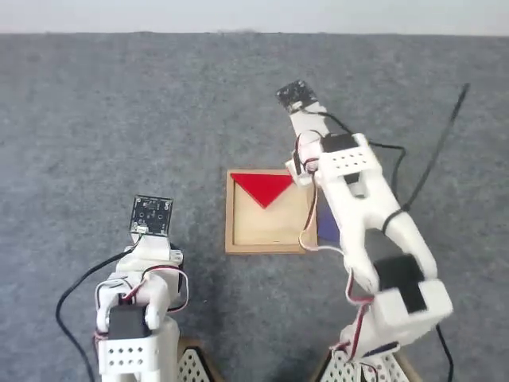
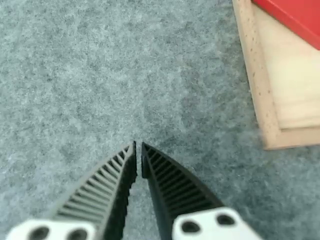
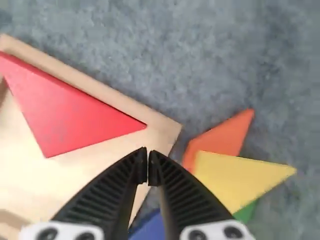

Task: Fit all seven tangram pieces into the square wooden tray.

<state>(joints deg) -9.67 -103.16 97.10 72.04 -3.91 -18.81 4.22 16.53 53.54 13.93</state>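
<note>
Grey felt mat (image 1: 119, 119) covers the whole table. White right arm (image 1: 374, 223) is stretched out over the right edge of the square wooden tray (image 1: 266, 229); in the high view it hides that rim and most of what lies beside it. White left arm (image 1: 143, 318) sits folded back, well off the tray's left side, near its own base. Tray is mid-mat, floor mostly bare wood. One piece is in it: the big red triangle (image 1: 262, 188), long edge flush along the tray's far wall, apex pointing to the tray's middle. Right wrist view: right gripper (image 3: 147, 160) hangs above the tray's corner rim (image 3: 165, 131), fingers pinched together at the tips, nothing between them; the red triangle's (image 3: 65, 117) sharp corner ends just short of that tray corner. Outside the tray, just beside that corner, loose pieces are heaped: a yellow triangle (image 3: 240, 175) overlapping an orange parallelogram (image 3: 225, 137), the orange one nearly touching the tray's outer wall. A dark blue piece (image 3: 150, 227) runs against the tray's outside; the high view shows it as a strip (image 1: 326, 227) between tray and arm. A small green piece (image 3: 246, 212) peeks from under the yellow one, shape can't tell. Left wrist view: left gripper (image 2: 138, 150) over bare mat, fingers closed to a hairline gap, empty, tray rim (image 2: 255, 70) off to one side.
</note>
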